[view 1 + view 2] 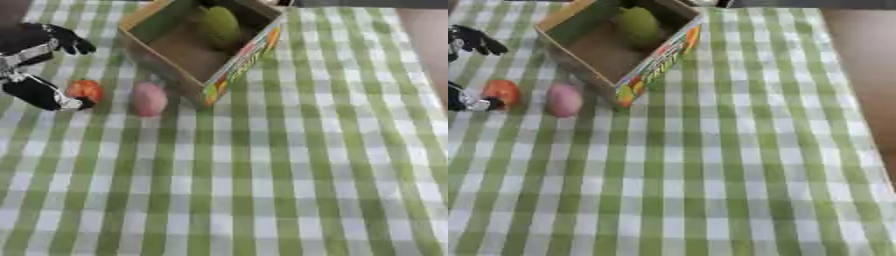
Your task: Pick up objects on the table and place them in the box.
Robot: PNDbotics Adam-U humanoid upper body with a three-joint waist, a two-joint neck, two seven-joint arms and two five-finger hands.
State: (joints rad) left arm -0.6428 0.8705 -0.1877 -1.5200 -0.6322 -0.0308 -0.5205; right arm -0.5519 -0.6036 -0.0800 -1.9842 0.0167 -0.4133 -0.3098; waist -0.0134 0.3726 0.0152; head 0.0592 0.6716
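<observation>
I count green fruit [217, 25] already in box [248, 55]. Left hand [39, 92] at bench [289, 175] left edge, fingers apart, lower ones close to orange ball [85, 90] (not clamped). Pink egg [149, 99] beside box, waiting. Right hand unseen.

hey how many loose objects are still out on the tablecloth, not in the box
2: an orange object right at the left hand, and a pink object beside the box. A green object already lies inside; more may be hidden there.

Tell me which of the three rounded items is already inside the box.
The green one, lying in the cardboard box. The orange one and pink one sit on the checked cloth outside.
</observation>
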